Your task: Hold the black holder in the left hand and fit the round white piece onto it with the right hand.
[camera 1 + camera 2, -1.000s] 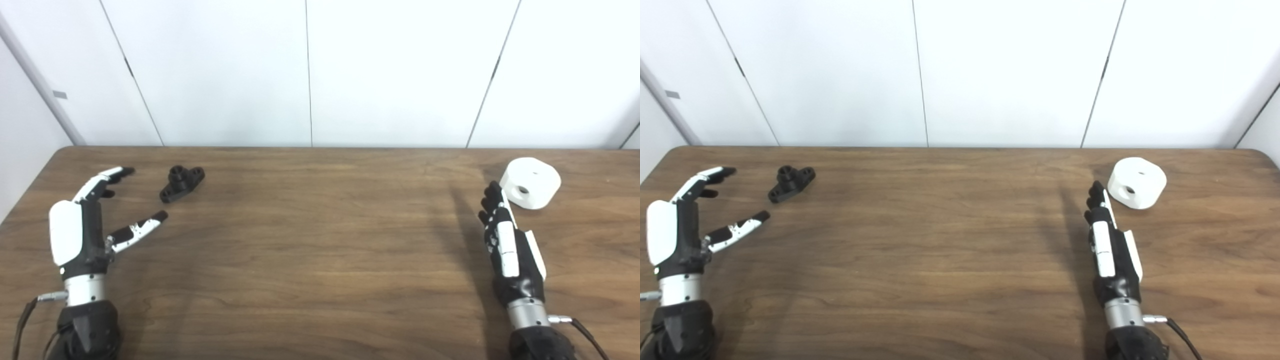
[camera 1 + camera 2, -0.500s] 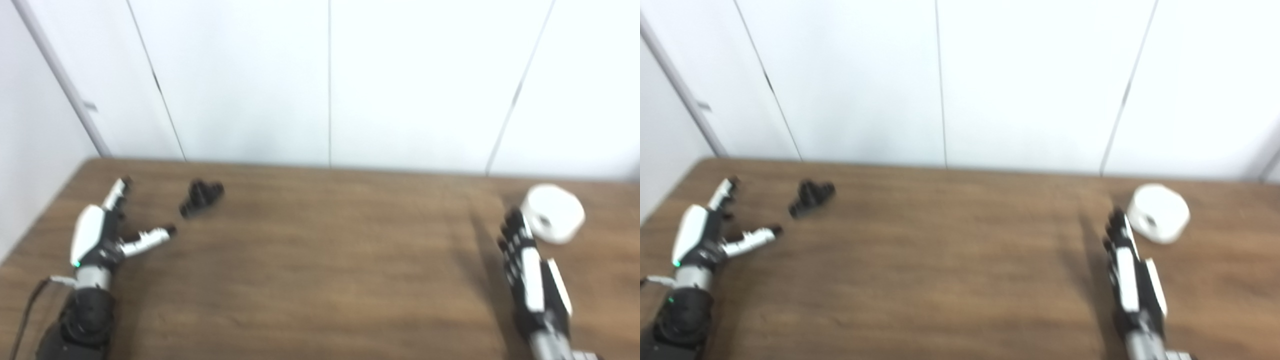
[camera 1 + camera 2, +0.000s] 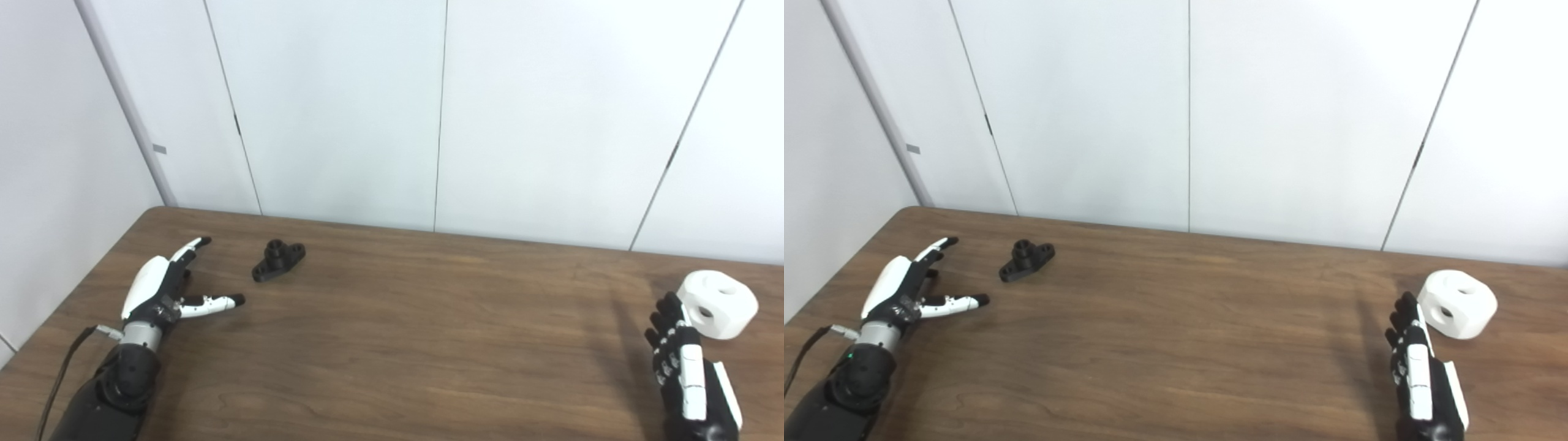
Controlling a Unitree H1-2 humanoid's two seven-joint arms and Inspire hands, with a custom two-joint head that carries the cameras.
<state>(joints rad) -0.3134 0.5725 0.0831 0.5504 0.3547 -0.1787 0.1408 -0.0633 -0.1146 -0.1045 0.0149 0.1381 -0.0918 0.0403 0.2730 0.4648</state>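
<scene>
Reach step, I judge: the holder [image 3: 278, 261] lies on the desk [image 3: 392, 343] just beyond the spread, empty left hand [image 3: 168, 291], which must close on it (right hand [image 3: 1421, 376], fingers straight, waits beside the white piece [image 3: 1458, 304]).

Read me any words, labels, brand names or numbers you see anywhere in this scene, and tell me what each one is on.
None can be read.
Black holder: no text shows.
Round white piece: plain, only holes.
Left hand and right hand: no markings legible.
Small grey tag on the wall strip: too small to tell whether it bears text.
Table: bare wood grain, no labels.
</scene>
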